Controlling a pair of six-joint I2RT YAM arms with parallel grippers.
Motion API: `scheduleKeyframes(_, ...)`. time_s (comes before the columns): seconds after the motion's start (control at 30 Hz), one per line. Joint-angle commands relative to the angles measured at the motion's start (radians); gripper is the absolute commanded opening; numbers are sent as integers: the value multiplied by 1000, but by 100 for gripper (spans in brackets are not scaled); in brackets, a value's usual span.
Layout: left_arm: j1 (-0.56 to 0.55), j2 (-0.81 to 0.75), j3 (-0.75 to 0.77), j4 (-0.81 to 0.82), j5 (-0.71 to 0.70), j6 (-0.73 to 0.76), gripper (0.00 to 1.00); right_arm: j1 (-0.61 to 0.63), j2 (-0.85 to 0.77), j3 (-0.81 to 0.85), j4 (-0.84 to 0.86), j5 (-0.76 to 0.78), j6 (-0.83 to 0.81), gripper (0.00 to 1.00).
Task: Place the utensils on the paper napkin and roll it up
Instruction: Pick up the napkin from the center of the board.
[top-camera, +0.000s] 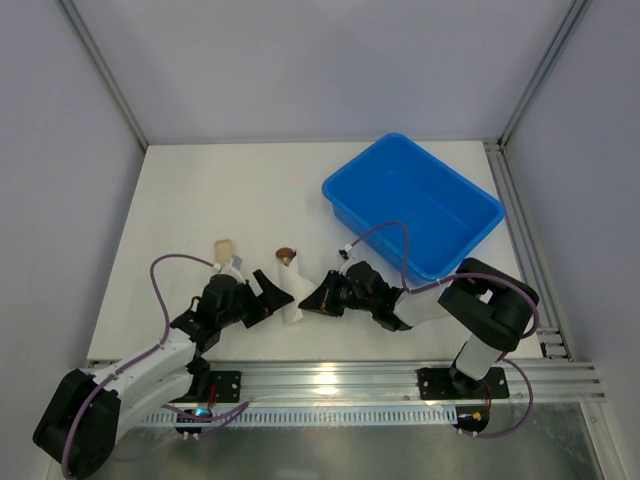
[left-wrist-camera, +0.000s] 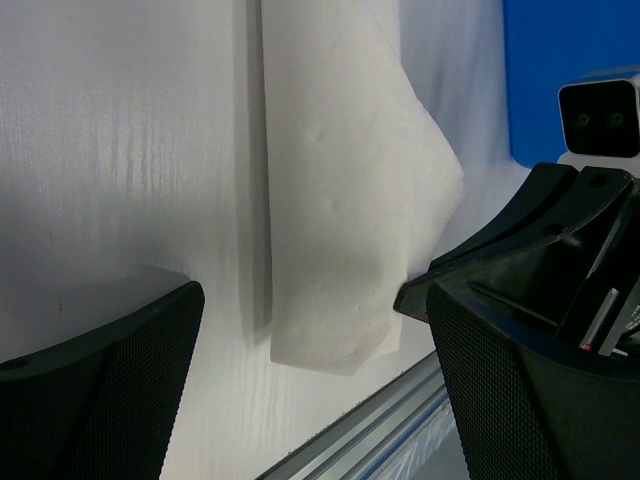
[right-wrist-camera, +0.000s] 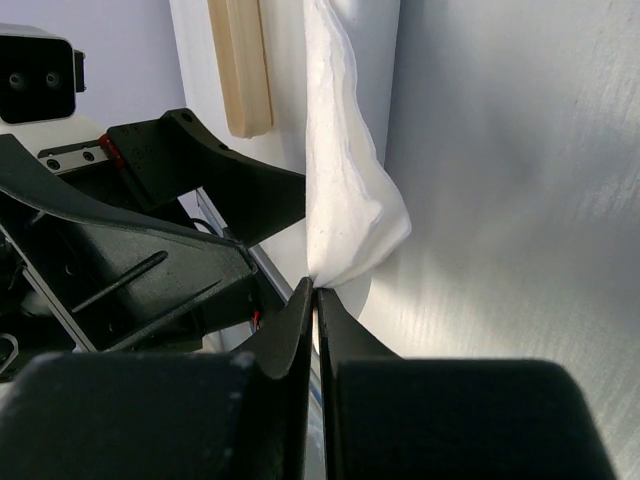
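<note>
Paper napkin (top-camera: 291, 303) is a loose white roll, low centre of the top view, lying on the table (top-camera: 200, 200) between the two grippers. The paper is soft, faintly dimpled and creased, with a blunt folded lower end and one flap bulging out sideways. Spoon (top-camera: 286, 256): only a round gold-bronze metallic bowl shows, poking out of the roll's upper end. The handle is hidden inside, and I can't tell whether the fork is in there too. Right gripper (right-wrist-camera: 315, 290): matte black jaws pressed together, pinching the bulged corner of the napkin at the very tips. Left gripper (left-wrist-camera: 315, 295): jaws spread wide, with mesh-textured black pads at lower left and lower right of its wrist view. The roll sits between them, nearer the right-hand pad, and I can't tell if it touches. Tan block (right-wrist-camera: 240, 62) is smooth and wood-coloured, lying just beside the napkin at the top of the right wrist view, apart from it. Blue bin (top-camera: 412, 205) is glossy rectangular plastic with rounded corners, upper right of the top view, well apart from the roll. The table surface is white with a fine ribbed weave. A grooved aluminium rail (top-camera: 330, 378) runs along its bottom edge.
</note>
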Motion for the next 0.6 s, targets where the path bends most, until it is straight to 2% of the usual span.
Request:
scheduleKeyframes(0.0,4,47,-30,10,24,-16,95,-2,-36,20,24,-3,12,4)
scheduleKeyframes(0.17,4,44,-55,82,44,-34,96,-4,-40,23,24,-8,14,3)
scheduleKeyframes(0.37,4,7,-76,79,33,-54,98,-4,-54,32,17,-8,20,4)
scheduleKeyframes(0.57,4,54,-92,133,62,-77,99,-2,-63,39,12,-12,23,3)
